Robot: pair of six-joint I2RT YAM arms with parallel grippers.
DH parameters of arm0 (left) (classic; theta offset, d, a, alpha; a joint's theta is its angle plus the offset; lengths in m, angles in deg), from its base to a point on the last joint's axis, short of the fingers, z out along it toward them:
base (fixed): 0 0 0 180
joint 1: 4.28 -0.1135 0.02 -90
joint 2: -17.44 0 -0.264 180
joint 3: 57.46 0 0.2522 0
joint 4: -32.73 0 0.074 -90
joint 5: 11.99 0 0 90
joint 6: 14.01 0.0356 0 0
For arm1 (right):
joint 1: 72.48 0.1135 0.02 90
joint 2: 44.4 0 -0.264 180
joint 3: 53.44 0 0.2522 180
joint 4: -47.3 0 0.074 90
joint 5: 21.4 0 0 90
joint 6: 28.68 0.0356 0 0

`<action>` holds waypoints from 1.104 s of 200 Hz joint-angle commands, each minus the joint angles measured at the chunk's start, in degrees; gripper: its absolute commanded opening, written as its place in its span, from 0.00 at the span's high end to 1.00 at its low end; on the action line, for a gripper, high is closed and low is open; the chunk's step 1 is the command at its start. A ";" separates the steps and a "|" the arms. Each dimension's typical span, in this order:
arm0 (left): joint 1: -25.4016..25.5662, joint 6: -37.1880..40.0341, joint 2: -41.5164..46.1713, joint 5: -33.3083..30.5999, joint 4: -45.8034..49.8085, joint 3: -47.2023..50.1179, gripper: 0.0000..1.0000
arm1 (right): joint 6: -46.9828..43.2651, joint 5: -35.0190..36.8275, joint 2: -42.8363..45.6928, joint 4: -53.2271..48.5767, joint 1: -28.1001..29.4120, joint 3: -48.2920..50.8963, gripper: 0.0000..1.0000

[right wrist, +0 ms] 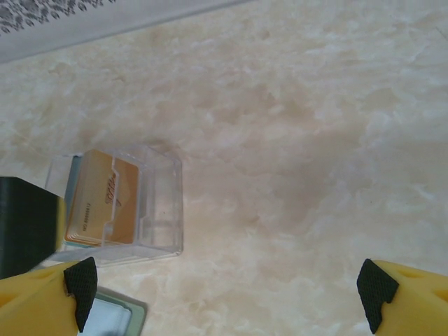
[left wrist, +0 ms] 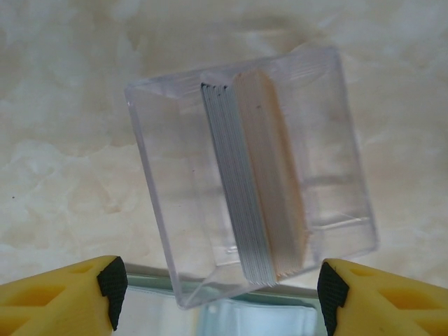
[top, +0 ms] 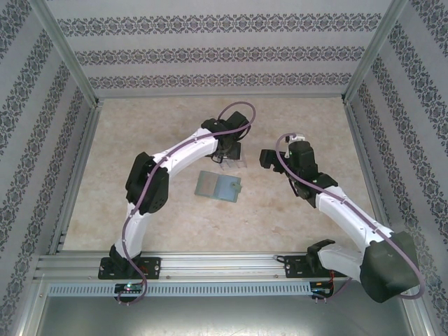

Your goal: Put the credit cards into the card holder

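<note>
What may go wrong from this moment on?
The left gripper is open right over the clear card holder; lowering it carelessly may push or tip the holder. The stack of cards fills only part of the holder, so a bump may make it lean or slide.

Lab test cell: aluminium frame [top: 210, 266], patterned wall panels [top: 210, 49], marble-look tabletop [top: 175, 224].

A beige, marble-patterned tabletop [top: 308, 126] is enclosed on three sides by white walls [top: 210, 49] papered with bands of dark ornamental pattern. Slanted aluminium posts [top: 66, 52] are set at the back corners. A grooved aluminium rail [top: 217, 264] is laid across the near edge, with a slotted grey strip [top: 224, 288] just below it. A flat, sage-green rectangular wallet [top: 218, 185] is laid near the tabletop's middle.
</note>
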 commanded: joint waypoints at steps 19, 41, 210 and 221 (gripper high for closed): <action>0.18 1.78 -3.26 -1.07 3.61 -5.68 0.25 | 0.65 -0.30 1.10 1.78 -0.28 0.77 0.02; 0.18 2.10 -4.78 -1.03 4.52 -7.64 0.25 | 0.81 -1.01 1.15 1.75 -0.27 0.77 0.02; -0.42 6.24 -9.37 -16.26 9.58 -11.28 0.35 | 0.59 -1.42 1.28 1.31 -0.41 0.42 0.02; -0.44 6.74 -9.37 -15.82 9.23 -11.20 0.38 | 0.55 -1.34 1.18 1.23 -0.39 0.35 0.02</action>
